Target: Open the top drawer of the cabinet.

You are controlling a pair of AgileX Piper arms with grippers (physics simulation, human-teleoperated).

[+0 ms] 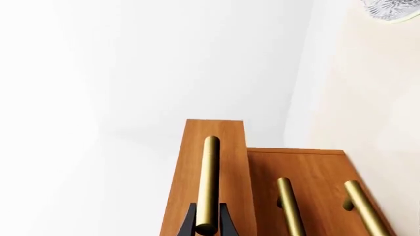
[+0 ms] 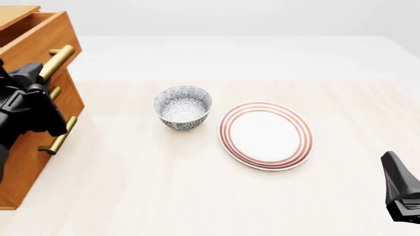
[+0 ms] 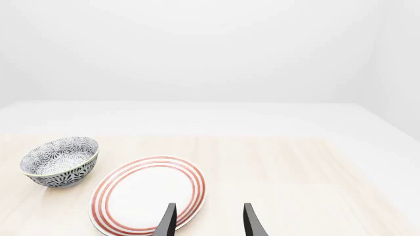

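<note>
Pincer work first: my left gripper (image 1: 207, 222) is clenched on the brass bar handle (image 1: 208, 182) of the top drawer (image 2: 41, 37), a dark finger pressed to each side of the bar near its end. In the front view my left arm covers much of the cabinet (image 2: 19, 162) front, and the handle sticks out past my wrist.

The top drawer stands proud of the cabinet face, pulled part way out, with its plain wood inside showing at the upper rim. The two lower drawers sit flush beneath it, their brass handles (image 1: 289, 206) lined up under the one I grip.

My right gripper (image 3: 208, 219) hangs released, fingers parted with nothing between them, well apart from the cabinet at the table's other side.

Beside the cabinet the pale table (image 2: 164, 191) lies bare up to a patterned bowl (image 2: 183, 106). Beyond the bowl, farther from the cabinet and just beside it without touching, lies a white plate with red rings (image 2: 266, 135).
</note>
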